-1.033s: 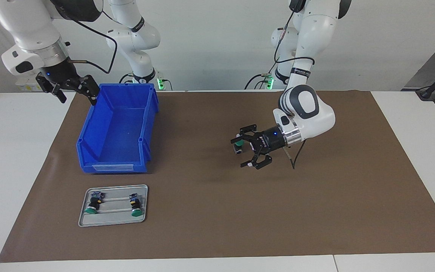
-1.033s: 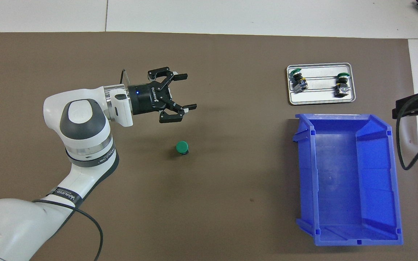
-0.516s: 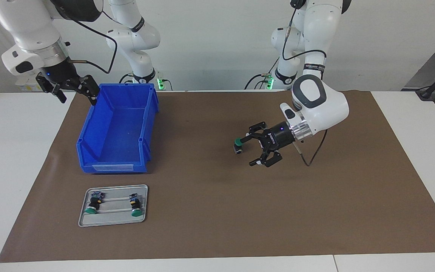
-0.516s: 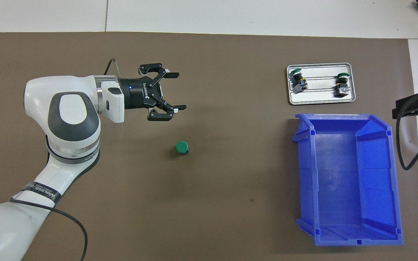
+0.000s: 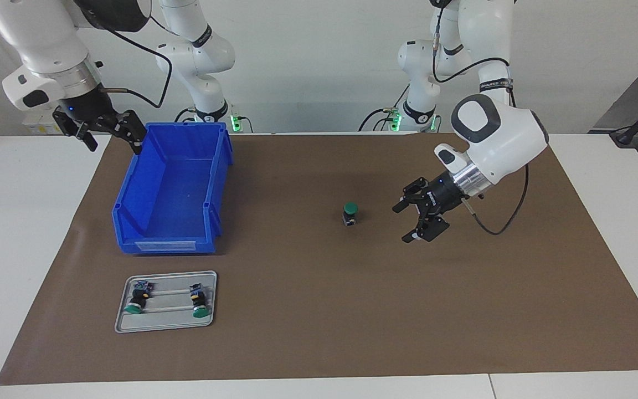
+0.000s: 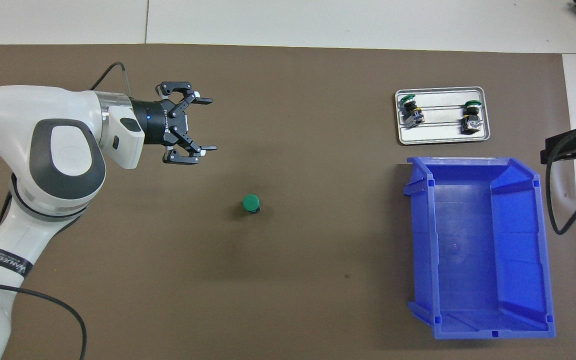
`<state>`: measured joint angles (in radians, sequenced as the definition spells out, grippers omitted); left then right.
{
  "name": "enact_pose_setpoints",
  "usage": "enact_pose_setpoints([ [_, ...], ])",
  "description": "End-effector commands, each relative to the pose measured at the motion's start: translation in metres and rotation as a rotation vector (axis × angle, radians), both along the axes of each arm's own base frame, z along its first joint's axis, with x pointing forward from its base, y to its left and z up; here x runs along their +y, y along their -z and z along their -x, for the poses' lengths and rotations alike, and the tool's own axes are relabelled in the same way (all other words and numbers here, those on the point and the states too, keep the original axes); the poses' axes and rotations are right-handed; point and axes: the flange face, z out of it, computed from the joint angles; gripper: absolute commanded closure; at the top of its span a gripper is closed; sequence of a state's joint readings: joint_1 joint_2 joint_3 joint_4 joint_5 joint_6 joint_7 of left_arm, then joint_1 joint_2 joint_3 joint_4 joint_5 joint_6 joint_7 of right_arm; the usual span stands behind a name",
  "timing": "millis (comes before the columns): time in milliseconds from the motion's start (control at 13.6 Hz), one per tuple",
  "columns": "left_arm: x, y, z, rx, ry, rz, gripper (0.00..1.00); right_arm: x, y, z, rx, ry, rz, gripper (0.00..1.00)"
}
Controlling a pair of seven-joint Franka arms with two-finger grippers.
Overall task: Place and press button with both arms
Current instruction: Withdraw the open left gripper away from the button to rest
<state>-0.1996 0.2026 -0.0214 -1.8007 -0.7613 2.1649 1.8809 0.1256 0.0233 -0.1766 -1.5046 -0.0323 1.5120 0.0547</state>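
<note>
A green-capped button (image 5: 350,213) stands upright on the brown mat (image 5: 319,332) near the table's middle; it also shows in the overhead view (image 6: 251,203). My left gripper (image 5: 409,222) is open and empty, held above the mat beside the button toward the left arm's end; it shows in the overhead view too (image 6: 207,124). My right gripper (image 5: 109,134) waits raised by the blue bin's corner; only its edge shows in the overhead view (image 6: 575,149).
A blue bin (image 5: 172,188) stands toward the right arm's end. Farther from the robots than the bin, a metal tray (image 5: 166,321) holds two more green-capped buttons lying on their sides (image 5: 136,300) (image 5: 198,301).
My left gripper has drawn back from the standing button toward the left arm's end of the table and risen, still open. The button and the right arm have not moved.
</note>
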Motion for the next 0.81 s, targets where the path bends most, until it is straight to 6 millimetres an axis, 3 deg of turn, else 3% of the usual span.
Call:
enact_pose_setpoints([
  [0, 0.015, -0.026, -0.004, -0.045, 0.077, -0.142, 0.00, 0.001, -0.001, 0.006, 0.007, 0.003, -0.009, 0.00],
  [590, 0.043, -0.054, -0.003, -0.174, 0.292, -0.528, 0.00, 0.001, -0.001, 0.006, 0.005, 0.003, -0.008, 0.00],
  [738, 0.060, -0.061, -0.002, -0.213, 0.365, -0.591, 0.00, 0.001, -0.001, 0.006, 0.007, 0.003, -0.009, 0.00],
])
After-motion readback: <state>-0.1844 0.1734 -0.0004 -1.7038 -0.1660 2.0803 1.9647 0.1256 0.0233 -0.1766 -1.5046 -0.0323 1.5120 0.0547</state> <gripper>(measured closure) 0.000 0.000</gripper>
